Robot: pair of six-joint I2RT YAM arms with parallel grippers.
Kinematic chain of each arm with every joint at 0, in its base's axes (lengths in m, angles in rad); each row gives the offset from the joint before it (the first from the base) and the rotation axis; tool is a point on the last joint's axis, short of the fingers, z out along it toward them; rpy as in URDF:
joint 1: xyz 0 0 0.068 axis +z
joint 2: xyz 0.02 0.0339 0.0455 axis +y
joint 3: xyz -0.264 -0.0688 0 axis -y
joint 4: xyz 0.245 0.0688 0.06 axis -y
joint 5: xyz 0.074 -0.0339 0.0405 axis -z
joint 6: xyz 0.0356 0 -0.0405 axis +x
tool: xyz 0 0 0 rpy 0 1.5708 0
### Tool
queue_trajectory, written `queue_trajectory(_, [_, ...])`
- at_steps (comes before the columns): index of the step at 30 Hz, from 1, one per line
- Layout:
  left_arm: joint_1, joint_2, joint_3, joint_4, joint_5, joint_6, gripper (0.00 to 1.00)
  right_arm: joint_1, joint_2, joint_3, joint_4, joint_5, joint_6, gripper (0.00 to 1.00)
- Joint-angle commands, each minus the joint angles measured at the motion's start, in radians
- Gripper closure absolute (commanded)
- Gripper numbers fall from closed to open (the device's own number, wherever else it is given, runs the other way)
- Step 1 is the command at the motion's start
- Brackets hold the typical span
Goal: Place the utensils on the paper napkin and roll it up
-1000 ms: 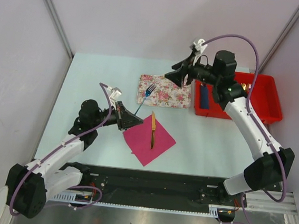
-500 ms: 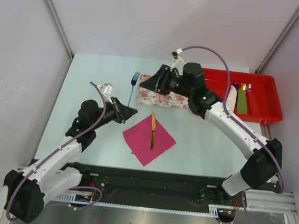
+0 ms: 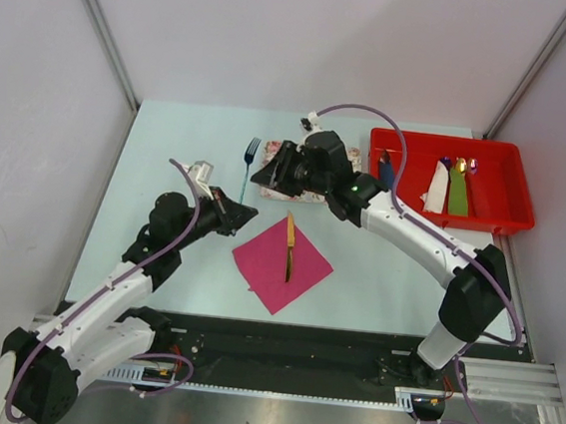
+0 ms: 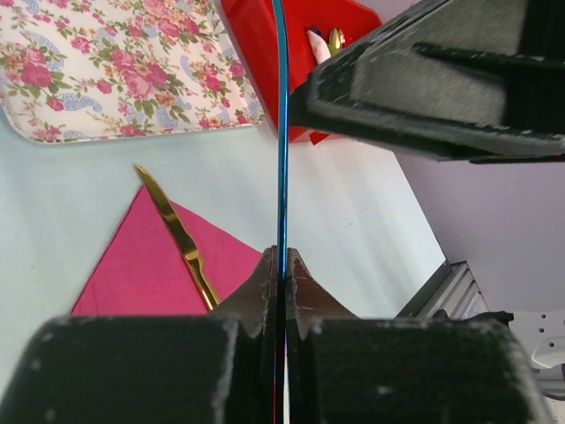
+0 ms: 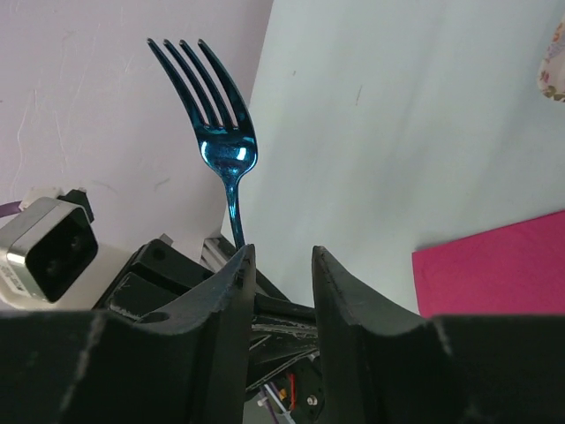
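Note:
The magenta paper napkin [image 3: 283, 264] lies as a diamond on the table, with the gold knife [image 3: 289, 245] lying along its middle. My left gripper [image 3: 244, 211] is shut on the handle of the blue fork [image 3: 249, 159] and holds it upright off the table, left of the napkin. In the left wrist view the fork [image 4: 282, 132] runs edge-on from my shut gripper [image 4: 281, 258], above the napkin [image 4: 132, 269] and knife [image 4: 179, 237]. My right gripper [image 3: 262, 178] is open and empty beside the fork. In the right wrist view the fork [image 5: 222, 124] rises just left of the open gripper [image 5: 278, 253].
The floral tray [image 3: 352, 161] lies mostly under my right arm; it shows in the left wrist view [image 4: 115, 71]. A red bin [image 3: 504, 208] at the back right holds rolled bundles and spoon tips. The two grippers are very close together.
My right arm has swung left from the red bin, over the floral tray, to the fork. My left gripper has moved the held fork away from over the tray and stood it upright further left.

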Motion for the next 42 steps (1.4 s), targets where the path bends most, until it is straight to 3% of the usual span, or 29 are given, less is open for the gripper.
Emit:
queue_trajectory(1, [-0.011, -0.029, 0.003, 0.016, -0.023, 0.029, 1.0, 0.014, 0.013, 0.047, 0.047, 0.035, 0.014, 0.64])
queue_trajectory(18, [-0.011, -0.042, -0.034, 0.045, 0.02, 0.005, 1.0, 0.018, 0.04, 0.076, 0.102, 0.037, -0.009, 0.64])
queue_trajectory(27, [-0.017, -0.04, -0.036, 0.049, 0.022, 0.006, 1.0, 0.017, 0.067, 0.082, 0.073, 0.046, 0.003, 0.71])
queue_trajectory(33, [-0.023, -0.039, -0.034, 0.045, 0.011, 0.009, 1.0, 0.023, 0.071, 0.085, 0.074, 0.045, 0.004, 0.78])
queue_trajectory(37, [-0.025, -0.037, -0.033, 0.043, 0.01, 0.011, 1.0, 0.023, 0.073, 0.082, 0.061, 0.043, 0.006, 1.0])
queue_trajectory(38, [-0.025, -0.037, -0.031, 0.043, 0.008, 0.012, 0.99, 0.023, 0.073, 0.082, 0.054, 0.043, 0.004, 1.0])
queue_trajectory(41, [-0.023, -0.037, -0.004, -0.001, -0.01, 0.038, 0.74, 0.014, 0.071, 0.082, 0.033, 0.046, -0.009, 1.0])
queue_trajectory(42, [-0.023, -0.039, 0.012, -0.067, -0.044, 0.061, 0.51, 0.007, 0.071, 0.079, 0.025, 0.043, -0.034, 1.0])
